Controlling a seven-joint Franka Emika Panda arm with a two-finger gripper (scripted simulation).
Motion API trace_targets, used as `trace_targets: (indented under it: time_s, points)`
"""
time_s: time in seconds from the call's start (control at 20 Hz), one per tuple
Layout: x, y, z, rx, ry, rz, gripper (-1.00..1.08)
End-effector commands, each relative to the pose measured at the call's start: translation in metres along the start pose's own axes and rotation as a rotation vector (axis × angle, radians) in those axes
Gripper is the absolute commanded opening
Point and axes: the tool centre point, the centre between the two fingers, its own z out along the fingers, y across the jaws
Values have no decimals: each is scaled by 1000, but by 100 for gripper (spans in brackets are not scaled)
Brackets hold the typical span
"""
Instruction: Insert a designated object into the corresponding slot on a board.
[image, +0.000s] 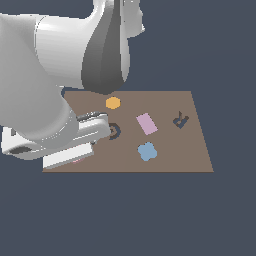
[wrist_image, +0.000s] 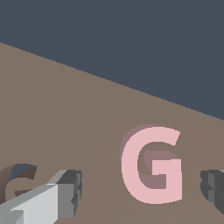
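A: Where do we find the small pale pink block shaped like a G (wrist_image: 151, 166)?

B: In the wrist view it lies flat on the flat brown square board (wrist_image: 78, 118), between the two grey fingertips (wrist_image: 70, 192) of our hand (wrist_image: 142, 190). One fingertip stands off each side of the letter, and neither touches it.

A: So how does the hand stand?

B: Spread wide, wider than the block, and holding nothing. Both fingers sit low, near the board's surface.

A: And the dark grey G-shaped recess (wrist_image: 17, 181)?

B: In the wrist view it shows just past the outer side of one finger, partly cut off by that finger and the picture's edge. In the exterior view we see only a dark curved part of it (image: 115, 131), at about nine o'clock from the board's (image: 190, 150) middle, just beside the white arm (image: 50, 100), which hides the pink block there.

A: What else lies on the board?

B: An orange hexagonal piece (image: 113, 103) at eleven o'clock, a pink-lilac flat rectangle (image: 146, 123) near the middle, a blue clover-shaped piece (image: 147, 151) at six o'clock, and a dark R-shaped recess (image: 180, 120) at three o'clock. These lie apart from one another.
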Motion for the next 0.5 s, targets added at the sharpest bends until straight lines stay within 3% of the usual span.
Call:
trace_targets:
  time_s: [0.0, 0.45]
  points:
    - [3, 5, 4, 0, 0, -14, 100]
    - [6, 11, 8, 1, -2, -27, 100]
